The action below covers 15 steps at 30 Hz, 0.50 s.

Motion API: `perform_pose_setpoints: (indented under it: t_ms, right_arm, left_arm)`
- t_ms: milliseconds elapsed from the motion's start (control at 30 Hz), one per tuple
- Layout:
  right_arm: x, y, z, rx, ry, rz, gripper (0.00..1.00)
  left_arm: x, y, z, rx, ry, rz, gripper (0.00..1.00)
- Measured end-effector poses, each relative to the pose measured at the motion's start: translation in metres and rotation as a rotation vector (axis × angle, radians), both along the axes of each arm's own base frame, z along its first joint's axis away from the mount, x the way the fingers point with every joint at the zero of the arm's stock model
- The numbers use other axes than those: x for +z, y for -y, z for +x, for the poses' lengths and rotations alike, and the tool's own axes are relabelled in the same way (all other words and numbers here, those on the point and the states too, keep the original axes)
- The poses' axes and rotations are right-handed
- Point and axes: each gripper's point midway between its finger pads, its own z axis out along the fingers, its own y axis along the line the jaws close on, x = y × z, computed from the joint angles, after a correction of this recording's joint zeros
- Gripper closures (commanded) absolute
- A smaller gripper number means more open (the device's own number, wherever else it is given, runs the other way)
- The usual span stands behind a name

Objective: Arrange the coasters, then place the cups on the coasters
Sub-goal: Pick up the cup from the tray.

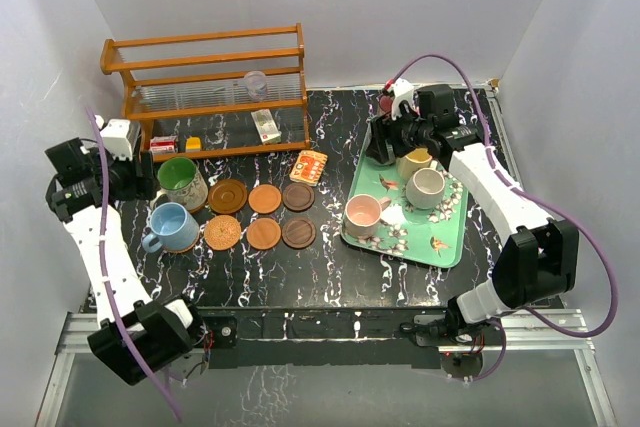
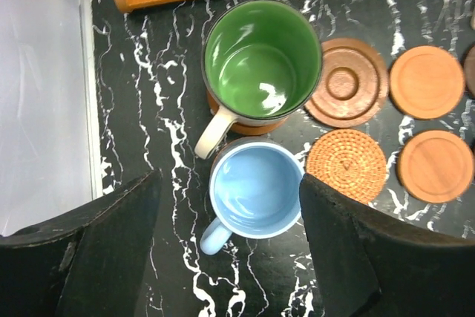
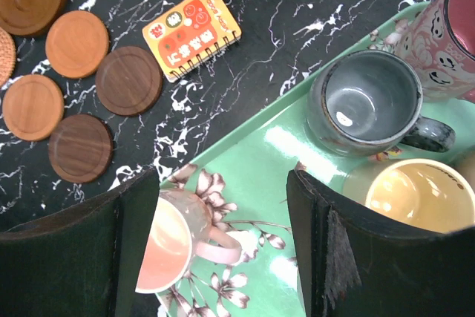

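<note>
Black marbled table (image 1: 330,257), seen from above, with the green floral tray (image 1: 447,247) on the right arm's side. The right gripper (image 3: 219,183) hangs over the tray with its jaws spread and nothing between them. The left gripper (image 2: 230,183) hangs at the far left, jaws also spread and empty, above the blue mug (image 2: 256,191) and the green mug (image 2: 260,61), each seated on a coaster.

The other mugs in view stand on the tray: pink (image 3: 167,250), grey (image 3: 371,102), yellow (image 3: 415,194) and a maroon patterned one (image 3: 460,35). Six bare coasters (image 1: 264,234) lie in two rows of three between the arms, just left of the tray.

Governing relation: the tray mugs lie under the right gripper, well apart from the left one. The pink mug is the nearest to the bare coasters, its handle pointing into the gap between the right fingers. The right arm is probably the one to lift next, carrying leftward.
</note>
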Motion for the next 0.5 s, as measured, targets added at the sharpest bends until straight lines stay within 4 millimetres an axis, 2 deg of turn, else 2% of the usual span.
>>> perform_pose_setpoints:
  t_ms: [133, 233, 367, 500]
  right_arm:
    - [-0.006, 0.007, -0.001, 0.002, 0.000, -0.050, 0.32]
    - [-0.010, 0.016, 0.001, -0.021, 0.009, -0.100, 0.32]
    - [-0.011, 0.031, 0.011, -0.086, 0.023, -0.161, 0.32]
    - [-0.006, 0.048, 0.036, -0.164, 0.038, -0.194, 0.32]
  left_arm:
    - [0.022, 0.015, 0.010, -0.060, 0.033, -0.044, 0.25]
    - [0.030, 0.027, 0.019, -0.110, 0.052, -0.071, 0.24]
    - [0.027, 0.061, 0.032, -0.218, 0.033, -0.103, 0.23]
    - [0.023, 0.099, 0.046, -0.338, 0.024, -0.128, 0.22]
